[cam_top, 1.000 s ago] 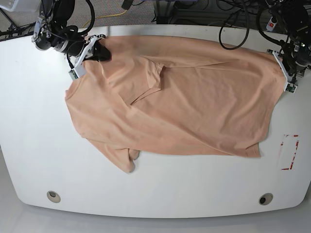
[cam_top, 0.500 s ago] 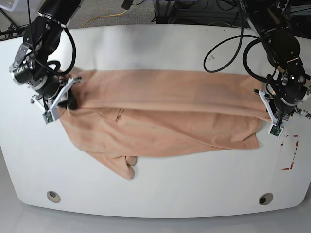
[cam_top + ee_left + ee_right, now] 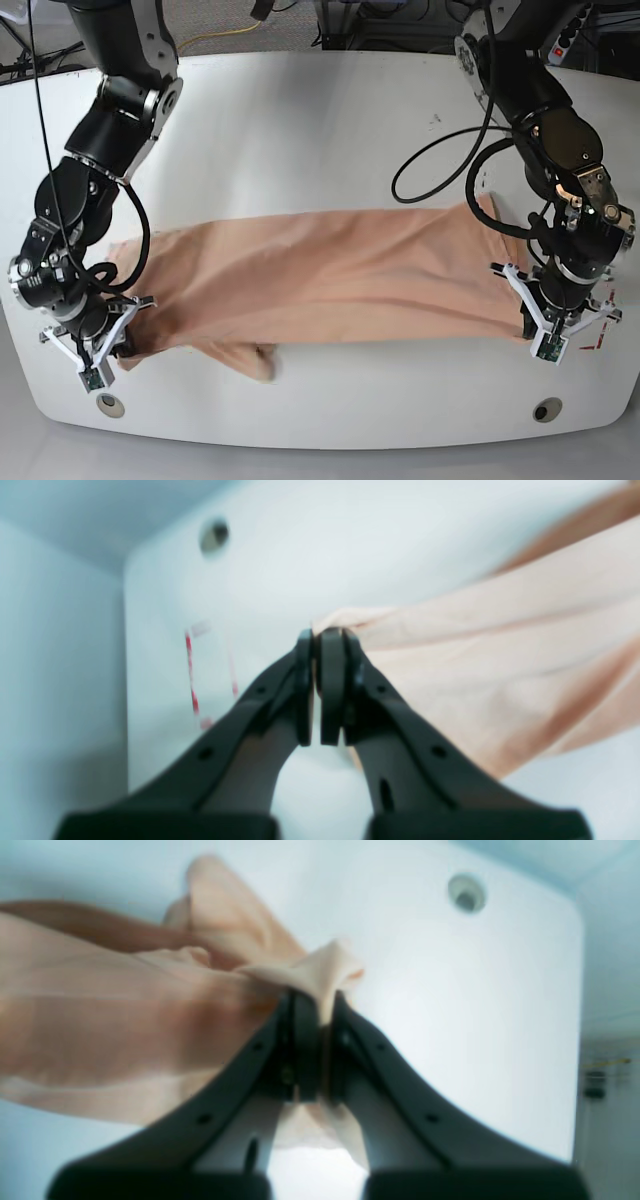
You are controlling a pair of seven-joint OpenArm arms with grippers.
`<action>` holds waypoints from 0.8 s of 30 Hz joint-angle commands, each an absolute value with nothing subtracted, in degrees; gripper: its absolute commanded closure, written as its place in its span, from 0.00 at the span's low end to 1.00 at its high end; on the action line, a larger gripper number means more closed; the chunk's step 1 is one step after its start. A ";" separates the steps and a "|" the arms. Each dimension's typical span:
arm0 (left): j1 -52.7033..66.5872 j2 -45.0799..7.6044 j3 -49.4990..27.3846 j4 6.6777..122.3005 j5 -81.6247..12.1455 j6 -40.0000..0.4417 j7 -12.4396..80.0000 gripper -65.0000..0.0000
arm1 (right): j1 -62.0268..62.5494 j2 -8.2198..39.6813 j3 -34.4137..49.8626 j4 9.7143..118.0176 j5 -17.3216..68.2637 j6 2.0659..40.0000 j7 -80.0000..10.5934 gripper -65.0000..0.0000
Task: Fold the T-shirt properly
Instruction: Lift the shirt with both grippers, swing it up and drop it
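Note:
The peach-pink T-shirt (image 3: 320, 275) lies as a long doubled band across the white table, with a sleeve lump (image 3: 250, 358) at its front edge. On the right of the base view, my left gripper (image 3: 541, 338) is shut on the shirt's right end. The left wrist view shows the left gripper (image 3: 324, 639) pinching a cloth edge, and the T-shirt (image 3: 475, 670) trails off to the right. My right gripper (image 3: 103, 357) is shut on the shirt's left end. In the right wrist view the right gripper (image 3: 320, 1002) has a fabric tuft sticking out of it, with the T-shirt (image 3: 125, 1015) on the left.
A red tape rectangle (image 3: 603, 335) marks the table beside the left gripper and shows as the tape mark (image 3: 192, 680) in the wrist view. Two round holes (image 3: 110, 405) (image 3: 546, 410) sit near the front edge. Black cables (image 3: 440, 170) hang at the back right.
Both grippers have come toward the table's front edge, each holding a shirt corner. The far edge now lies over the near part, so the shirt is a narrower band closer to the front.

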State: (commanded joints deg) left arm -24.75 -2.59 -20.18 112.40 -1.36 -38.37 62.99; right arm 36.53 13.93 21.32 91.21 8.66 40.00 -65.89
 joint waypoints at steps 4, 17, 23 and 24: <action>-30.20 -2.95 -20.26 112.40 -1.36 -38.29 62.99 0.99 | 44.09 13.93 18.51 88.75 6.02 40.00 -65.80 1.00; -56.48 -12.88 -21.85 111.16 -1.45 -38.29 67.65 0.99 | 68.00 19.03 9.36 82.95 4.97 40.00 -66.15 1.00; -67.74 -17.54 -21.05 103.87 -1.80 -38.81 67.56 0.99 | 74.80 20.44 6.29 84.53 5.05 40.00 -67.65 1.00; -67.74 -17.63 -20.35 103.52 -1.80 -39.34 67.47 0.99 | 74.80 20.62 6.29 85.23 5.05 40.00 -67.65 1.00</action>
